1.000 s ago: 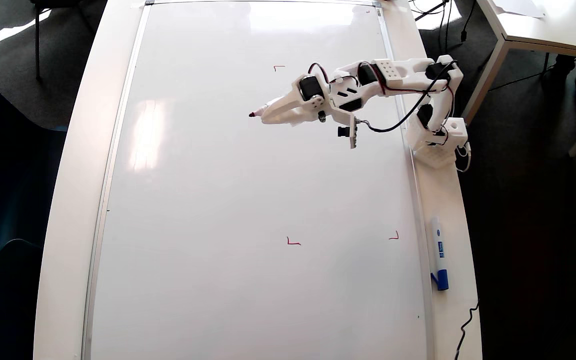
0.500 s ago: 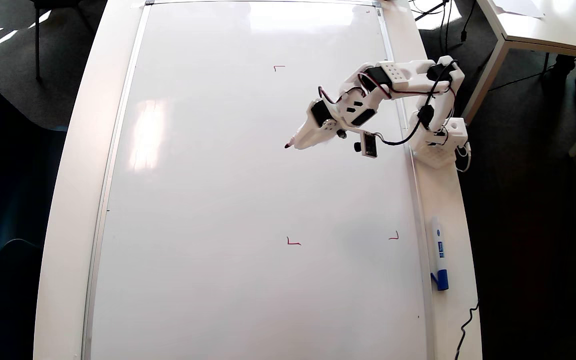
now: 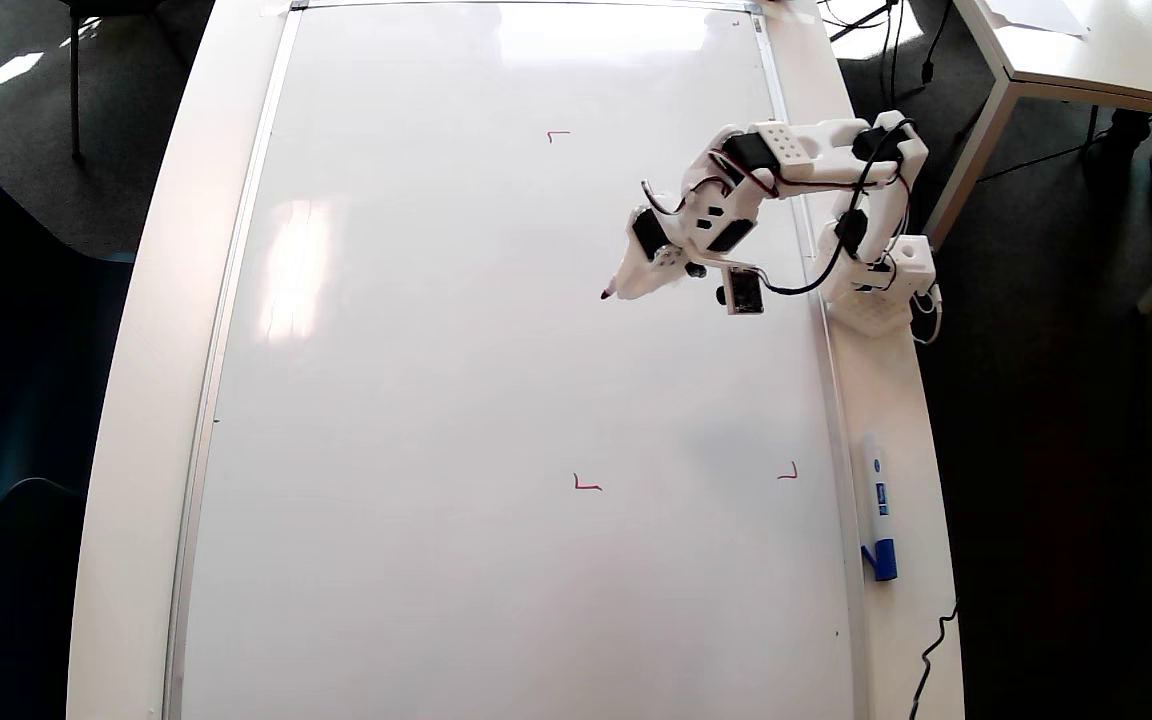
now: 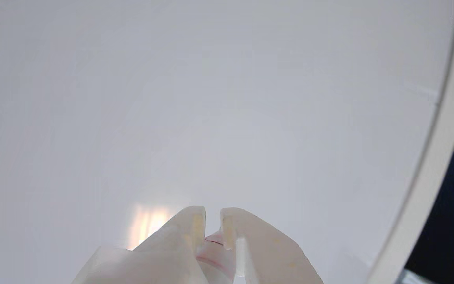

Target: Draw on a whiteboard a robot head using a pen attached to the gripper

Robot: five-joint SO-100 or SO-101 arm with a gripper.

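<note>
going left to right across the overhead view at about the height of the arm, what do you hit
Left frame of the whiteboard → pen tip → gripper → small black board on the wrist → arm base on the white table, past the whiteboard's right frame.

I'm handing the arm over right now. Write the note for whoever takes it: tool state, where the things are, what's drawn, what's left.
Tool: shut on the pen, whose red tip points left in the overhead view.
Whiteboard: flat on the table; the tip is over its upper right part, between the red corner marks and. Whether the tip touches the surface cannot be told.
Blue-capped marker: lying on the table, right of the board.
Done: no lines on the board but the corner marks.
Left: the whole robot head.
</note>
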